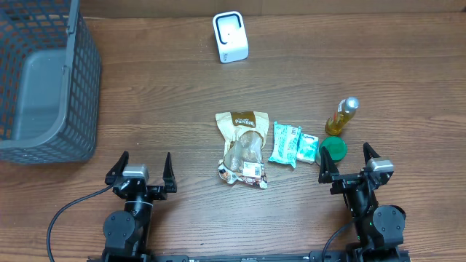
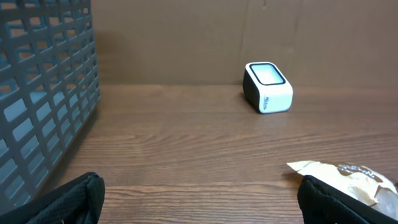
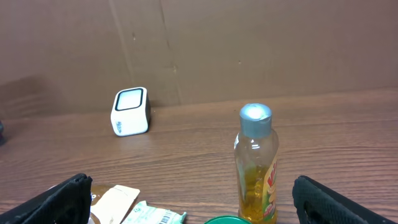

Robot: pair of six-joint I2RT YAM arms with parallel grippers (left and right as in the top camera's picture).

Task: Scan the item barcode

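Wooden table (image 1: 182, 109) holds a snack bag (image 1: 242, 148); I judge it light, crinkly, best pinched at its top seam. Left gripper (image 1: 144, 161) and right gripper (image 1: 346, 156) gape empty.

The counter (image 1: 175, 94) is brown wood grain. Both claws are black. Ahead of the left claw (image 1: 145, 161), the basket (image 1: 44, 80) is a grey square lattice. Just ahead of the right claw (image 1: 345, 156) are a green lid (image 1: 334, 149) and a grey-capped bottle (image 1: 342, 116) of yellow liquid. Between the claws are a tan bag (image 1: 244, 145) and teal-and-white packets (image 1: 285, 143). Far ahead, the scanner (image 1: 231, 36) is white.
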